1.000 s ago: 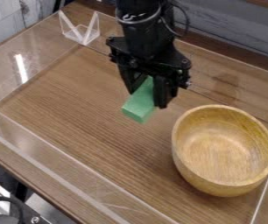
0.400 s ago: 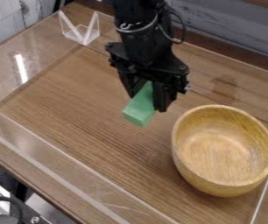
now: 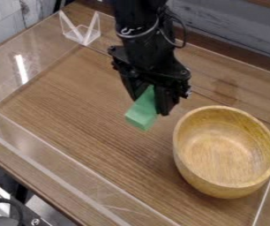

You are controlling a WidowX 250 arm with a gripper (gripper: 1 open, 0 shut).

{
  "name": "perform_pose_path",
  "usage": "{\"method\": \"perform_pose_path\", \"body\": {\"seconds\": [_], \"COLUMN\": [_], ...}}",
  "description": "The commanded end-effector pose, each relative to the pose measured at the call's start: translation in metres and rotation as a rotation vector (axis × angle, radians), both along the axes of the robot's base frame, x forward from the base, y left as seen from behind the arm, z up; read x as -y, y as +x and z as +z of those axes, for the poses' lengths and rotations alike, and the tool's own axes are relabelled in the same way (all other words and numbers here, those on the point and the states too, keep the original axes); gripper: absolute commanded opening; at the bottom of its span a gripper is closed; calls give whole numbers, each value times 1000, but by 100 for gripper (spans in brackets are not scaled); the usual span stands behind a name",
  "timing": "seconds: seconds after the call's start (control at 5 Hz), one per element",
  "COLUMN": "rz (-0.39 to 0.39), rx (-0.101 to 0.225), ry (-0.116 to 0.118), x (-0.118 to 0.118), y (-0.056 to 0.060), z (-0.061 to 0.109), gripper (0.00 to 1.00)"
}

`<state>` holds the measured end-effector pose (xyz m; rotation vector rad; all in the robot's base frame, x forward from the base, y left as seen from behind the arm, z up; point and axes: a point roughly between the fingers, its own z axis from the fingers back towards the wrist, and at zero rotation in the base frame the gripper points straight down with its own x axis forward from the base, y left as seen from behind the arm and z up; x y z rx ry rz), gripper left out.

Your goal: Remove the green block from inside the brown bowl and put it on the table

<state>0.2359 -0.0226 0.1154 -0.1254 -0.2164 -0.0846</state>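
Observation:
My black gripper hangs over the table, just left of the brown bowl. Its fingers are shut on the green block, which sticks out tilted below the fingertips, above the wood. Only the block's lower half shows; the rest is hidden between the fingers. The light tan bowl sits at the right front of the table and I see nothing inside it.
Low clear acrylic walls run along the table's edges. A clear folded stand sits at the back left. A wide stretch of wood lies left of and in front of the gripper.
The gripper and the green block have shifted slightly right and toward the front, a little lower over the table. The bowl has not moved.

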Motion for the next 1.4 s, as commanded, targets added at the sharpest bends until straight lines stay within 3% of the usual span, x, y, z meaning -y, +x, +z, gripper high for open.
{"method": "perform_pose_path", "body": {"seconds": [0.0,1.0,1.2], "rz": [-1,0,18], "rx": [67,114,117], "ry": [-4,-9,1], "x": [-4,-12,-27], "y": [5,12,20], "z": [13,4,-6], "gripper": [0,0,0]}}
